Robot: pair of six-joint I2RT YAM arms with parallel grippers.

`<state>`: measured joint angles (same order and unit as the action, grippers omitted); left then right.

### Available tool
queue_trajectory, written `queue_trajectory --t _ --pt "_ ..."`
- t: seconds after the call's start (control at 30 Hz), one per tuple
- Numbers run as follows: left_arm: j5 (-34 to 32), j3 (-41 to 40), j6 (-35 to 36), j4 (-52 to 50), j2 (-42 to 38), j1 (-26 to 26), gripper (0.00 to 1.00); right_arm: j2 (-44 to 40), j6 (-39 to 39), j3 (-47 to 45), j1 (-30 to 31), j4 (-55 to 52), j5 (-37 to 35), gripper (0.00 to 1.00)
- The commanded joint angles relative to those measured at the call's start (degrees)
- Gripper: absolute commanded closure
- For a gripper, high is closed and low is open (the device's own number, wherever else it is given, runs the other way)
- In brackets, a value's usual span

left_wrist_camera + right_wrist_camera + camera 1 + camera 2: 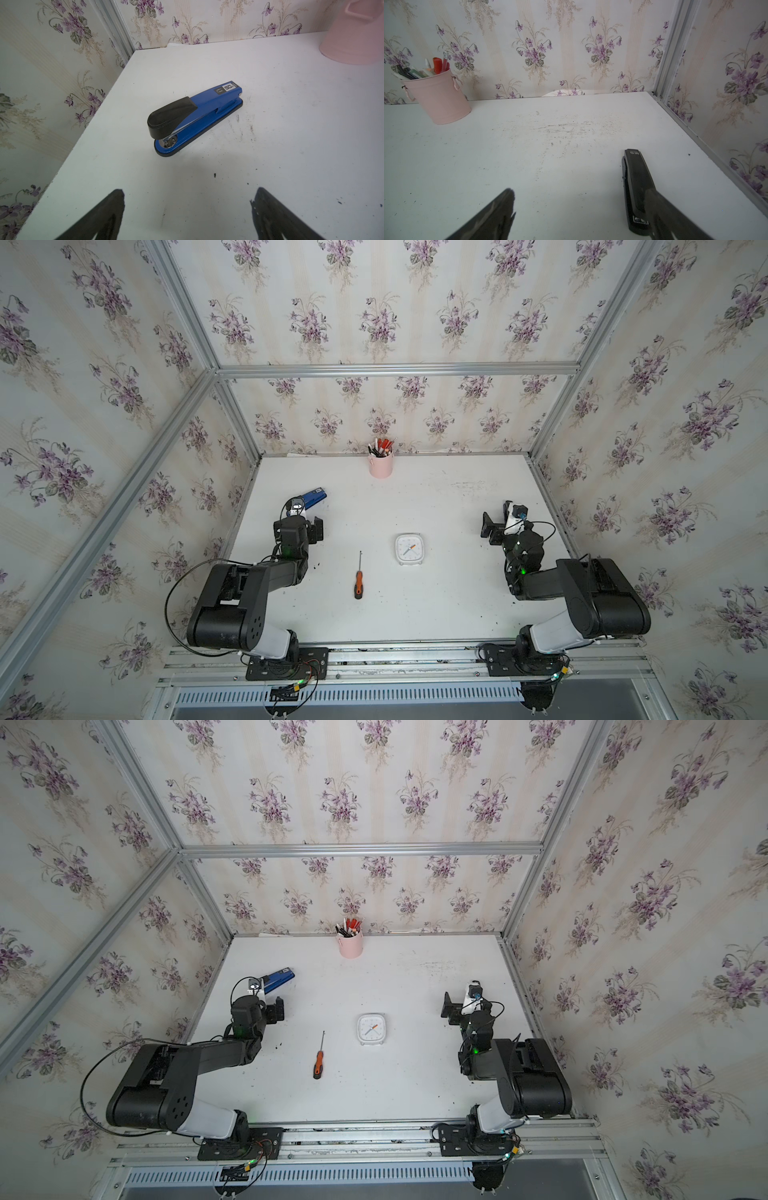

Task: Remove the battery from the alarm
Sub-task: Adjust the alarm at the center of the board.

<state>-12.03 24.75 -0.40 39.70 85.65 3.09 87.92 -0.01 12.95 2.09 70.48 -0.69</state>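
See alarm (409, 549) (371, 1029) face-up on table (457, 593) in both top views, roughly central, near screwdriver (358, 581), on its right side, not touching. Read left gripper (190, 207) as spread wide, holding nothing, just short of blue stapler (195, 116). Read right gripper (581, 199) likewise: spread wide, holding nothing, black stapler (636, 182) lying partly behind one finger. Spot pink pen cup (380, 467) at table's far edge, well apart from alarm.
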Motion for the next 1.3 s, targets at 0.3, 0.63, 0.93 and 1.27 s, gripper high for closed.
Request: queue_trajectory --t 0.3,0.63,0.93,1.27 --pt "0.7 13.5 2.9 -25.1 -8.2 2.7 0.0 -7.2 -0.2 4.4 1.1 -11.3 -3.4 0.0" --pt "1.0 59.3 -30.0 -96.8 0.3 27.6 0.0 -13.2 17.1 34.0 3.1 -72.9 -0.4 0.0" --pt "11.4 81.8 -48.1 -111.3 23.0 39.9 0.0 -7.9 28.0 41.7 8.8 -84.7 6.9 0.01" --pt "16.8 74.1 -54.7 -100.8 25.7 38.9 0.0 0.4 30.8 40.0 10.3 -81.2 34.6 0.04"
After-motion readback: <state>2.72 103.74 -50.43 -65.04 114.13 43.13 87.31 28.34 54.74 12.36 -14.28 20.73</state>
